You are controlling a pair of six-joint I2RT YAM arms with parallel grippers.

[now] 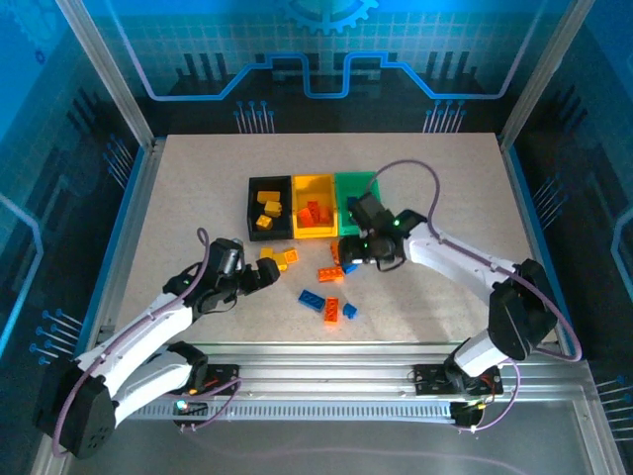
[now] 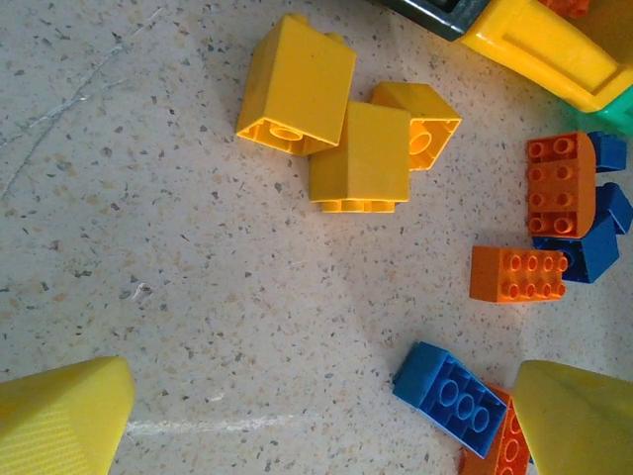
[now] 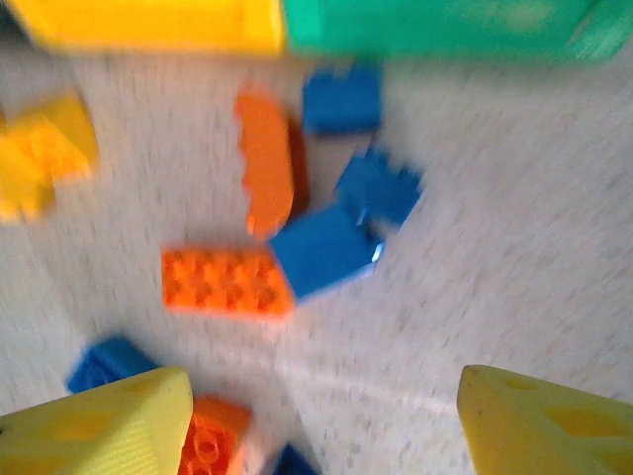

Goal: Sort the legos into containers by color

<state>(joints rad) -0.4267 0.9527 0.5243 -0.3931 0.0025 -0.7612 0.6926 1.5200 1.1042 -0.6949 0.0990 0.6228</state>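
Three bins stand in a row: black (image 1: 253,206) holding yellow legos (image 1: 267,214), yellow (image 1: 315,184) holding orange-red legos (image 1: 315,213), and green (image 1: 354,184), partly hidden by the right arm. Loose legos lie in front of them. My left gripper (image 1: 263,277) (image 2: 316,426) is open over bare table, with three yellow bricks (image 2: 341,124) beyond it and a blue brick (image 2: 453,396) by its right finger. My right gripper (image 1: 346,255) (image 3: 321,426) is open above an orange brick (image 3: 227,282) and a blue brick (image 3: 321,247); that view is blurred.
More loose bricks lie near the front: a blue one (image 1: 311,299), an orange one (image 1: 331,309) and another blue one (image 1: 349,311). Aluminium frame posts and blue panels wall the table (image 1: 445,198). A rail (image 1: 326,381) runs along the near edge.
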